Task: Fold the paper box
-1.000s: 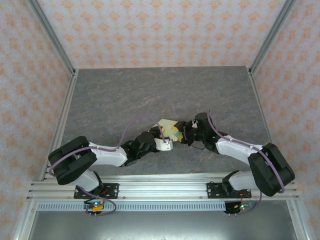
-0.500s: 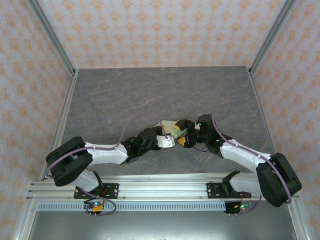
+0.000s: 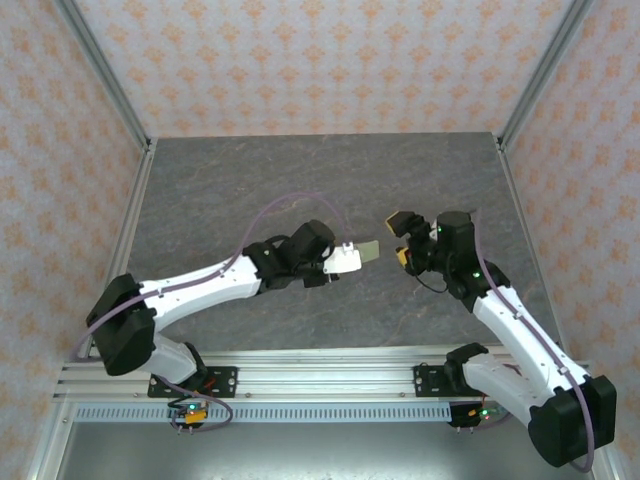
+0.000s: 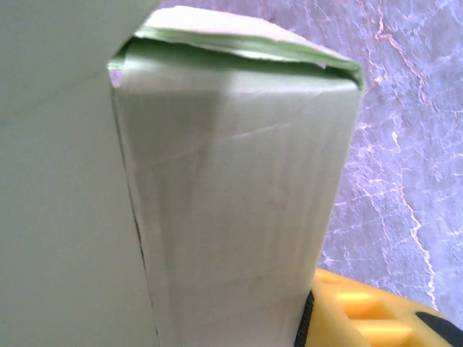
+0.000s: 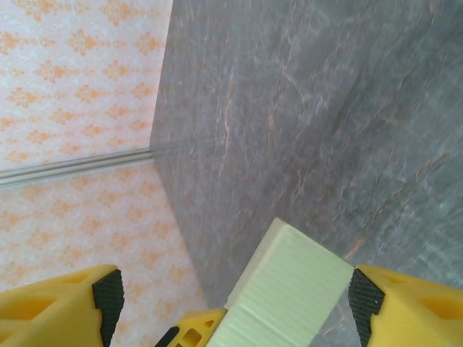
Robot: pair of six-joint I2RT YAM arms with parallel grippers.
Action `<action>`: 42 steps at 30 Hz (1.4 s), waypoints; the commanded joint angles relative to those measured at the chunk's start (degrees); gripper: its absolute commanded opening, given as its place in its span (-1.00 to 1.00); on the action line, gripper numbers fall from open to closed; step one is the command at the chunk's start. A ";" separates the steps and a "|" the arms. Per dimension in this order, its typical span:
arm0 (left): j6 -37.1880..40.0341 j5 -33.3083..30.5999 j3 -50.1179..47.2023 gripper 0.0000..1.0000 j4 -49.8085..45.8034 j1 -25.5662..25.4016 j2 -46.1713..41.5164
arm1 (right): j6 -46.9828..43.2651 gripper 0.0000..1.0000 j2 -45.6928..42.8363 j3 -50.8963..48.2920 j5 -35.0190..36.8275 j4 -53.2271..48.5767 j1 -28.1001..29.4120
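Fold nearly done: my left hand (image 3: 345, 258) clamps the paper box (image 3: 368, 250), already box-shaped, above the tabletop (image 3: 250, 190). My right hand (image 3: 401, 239) hangs near it, jaws wide, not touching. Next, I judge, it must press the end flap home.

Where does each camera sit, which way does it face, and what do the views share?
Top external: high behind the robot, looking down on the table; left gripper and right gripper show.
Left wrist: on the left wrist, facing the held paper box up close; one yellow finger.
Right wrist: looks past its spread fingers over table to the wall.
Shared: all see the table.
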 commanded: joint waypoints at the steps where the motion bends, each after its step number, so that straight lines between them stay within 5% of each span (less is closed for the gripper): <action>1: -2.46 2.18 4.51 -0.13 -18.81 0.19 4.78 | -5.69 0.66 -0.04 0.63 2.38 -5.21 -0.71; 5: -3.43 4.43 6.04 -0.16 -23.33 0.17 5.98 | -6.47 0.67 1.03 -1.74 -4.57 -2.02 -1.48; 23: 1.56 5.55 16.30 0.16 -26.18 0.49 14.44 | -10.47 0.67 4.28 -2.99 -5.98 -3.44 -1.65; 29: -0.34 5.47 13.27 0.34 -21.87 0.58 7.44 | -15.44 0.63 3.42 -3.46 -7.95 -4.58 -1.65; 33: -3.80 6.42 10.72 0.47 -18.17 0.58 -0.55 | -26.13 0.49 2.02 -2.30 -1.09 -7.53 -0.59; 37: -12.68 6.84 3.89 0.56 -11.55 0.58 -12.43 | -35.84 0.31 1.10 -1.07 6.18 -7.16 4.43; 39: -18.77 5.95 -2.19 0.99 -6.36 0.65 -19.64 | -38.98 0.29 1.85 -0.43 6.96 -6.39 6.77; 42: -28.80 -1.56 -10.00 1.00 -2.07 0.90 -30.69 | -44.56 0.24 2.64 -0.74 8.26 -4.38 10.96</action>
